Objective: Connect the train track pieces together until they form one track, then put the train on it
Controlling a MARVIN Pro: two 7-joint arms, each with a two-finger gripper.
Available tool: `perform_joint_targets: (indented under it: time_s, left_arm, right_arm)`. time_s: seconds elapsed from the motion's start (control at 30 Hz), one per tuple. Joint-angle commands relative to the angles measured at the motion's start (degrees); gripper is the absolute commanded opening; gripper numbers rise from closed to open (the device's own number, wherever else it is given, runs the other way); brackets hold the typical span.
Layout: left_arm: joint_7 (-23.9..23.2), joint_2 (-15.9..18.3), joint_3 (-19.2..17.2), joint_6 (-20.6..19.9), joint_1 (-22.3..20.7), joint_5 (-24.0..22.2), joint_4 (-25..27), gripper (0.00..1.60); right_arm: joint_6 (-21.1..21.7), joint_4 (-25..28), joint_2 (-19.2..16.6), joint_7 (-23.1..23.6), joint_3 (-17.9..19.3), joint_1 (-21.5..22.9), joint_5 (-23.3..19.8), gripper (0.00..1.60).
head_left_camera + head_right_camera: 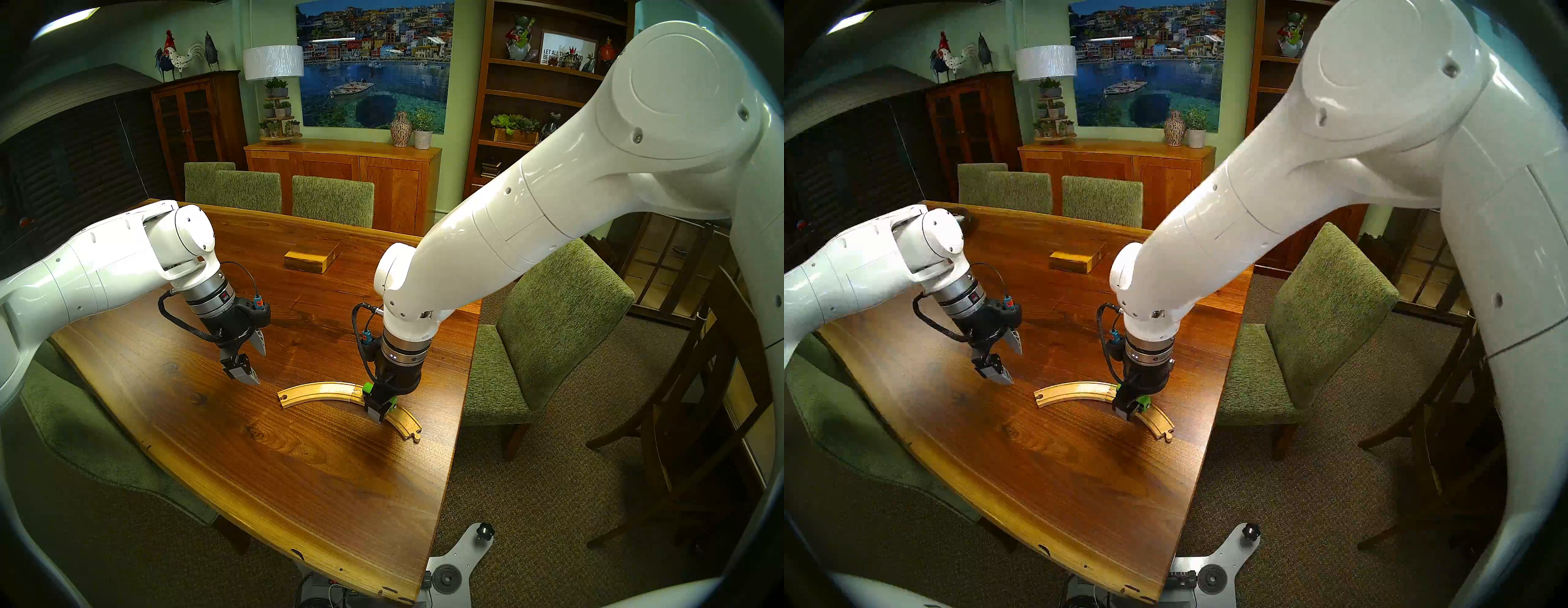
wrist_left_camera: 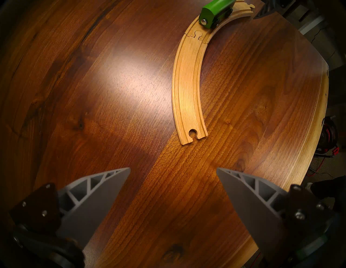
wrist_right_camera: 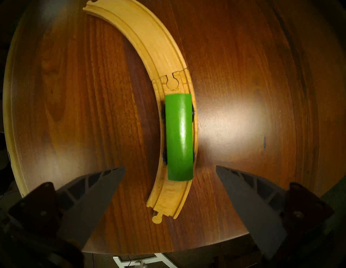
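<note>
Directly beneath open right end effector (image 3: 170, 169), train (image 3: 179, 137), seemingly seated on track (image 3: 149, 37)

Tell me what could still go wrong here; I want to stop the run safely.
The right end effector stands open astride the train, so lifting off crooked could clip it off the track. The track's peg end lies near the table edge, so a nudge might push it over.

Green train (image 3: 179, 137) sits upright on the joined pale wooden track (image 2: 188, 89), beside the joint.
</note>
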State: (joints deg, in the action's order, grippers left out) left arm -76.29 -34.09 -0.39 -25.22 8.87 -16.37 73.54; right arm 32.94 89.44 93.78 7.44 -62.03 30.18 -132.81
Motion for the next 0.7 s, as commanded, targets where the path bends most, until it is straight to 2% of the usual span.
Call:
perform_joint_targets:
  time_s: [0.0, 0.2, 0.23, 0.3, 0.33, 0.37, 0.4, 0.47, 0.5, 0.53, 0.67]
  left_arm:
    - [0.16, 0.11, -1.39, 0.14, -2.08, 0.06, 0.04, 1.60]
    - [0.15, 0.11, -1.41, 0.14, -2.08, 0.07, 0.04, 1.60]
    - [0.15, 0.11, -1.41, 0.14, -2.08, 0.08, 0.05, 1.60]
    - [0.15, 0.11, -1.41, 0.14, -2.08, 0.08, 0.05, 1.60]
    - [0.15, 0.12, -1.41, 0.14, -2.09, 0.08, 0.05, 1.60]
    - [0.15, 0.12, -1.41, 0.14, -2.09, 0.08, 0.05, 1.60]
    - [0.15, 0.12, -1.41, 0.14, -2.09, 0.08, 0.05, 1.60]
    - [0.15, 0.12, -1.41, 0.14, -2.09, 0.08, 0.05, 1.60]
    - [0.14, 0.12, -1.42, 0.14, -2.09, 0.09, 0.05, 1.60]
    - [0.14, 0.12, -1.42, 0.14, -2.09, 0.09, 0.05, 1.60]
    - [0.14, 0.12, -1.42, 0.14, -2.09, 0.09, 0.05, 1.60]
  right_arm:
    - [-0.21, 1.49, -1.76, -1.77, 0.06, 4.34, -1.20, 1.60]
    - [-0.34, 1.19, -1.53, -2.81, -0.34, 3.41, -2.03, 1.60]
    - [-0.42, 0.86, -1.51, -2.90, -0.50, 2.90, -2.16, 1.51]
    - [-0.54, 0.65, -1.48, -3.01, -0.61, 2.55, -2.22, 1.04]
    - [-0.68, 0.40, -1.41, -2.99, -0.73, 2.18, -2.24, 0.75]
    - [-0.68, 0.40, -1.41, -2.99, -0.73, 2.18, -2.24, 0.75]
    - [-0.74, 0.23, -1.40, -2.92, -0.81, 1.94, -2.24, 0.68]
    - [-0.86, -0.12, -1.40, -2.72, -1.00, 1.50, -2.22, 0.48]
    - [-1.03, -0.53, -1.41, -2.45, -1.28, 0.94, -2.11, 0.30]
    - [-1.03, -0.53, -1.41, -2.45, -1.28, 0.94, -2.11, 0.30]
    - [-1.42, -0.83, -1.41, -1.96, -1.70, 0.34, -1.79, 0.14]
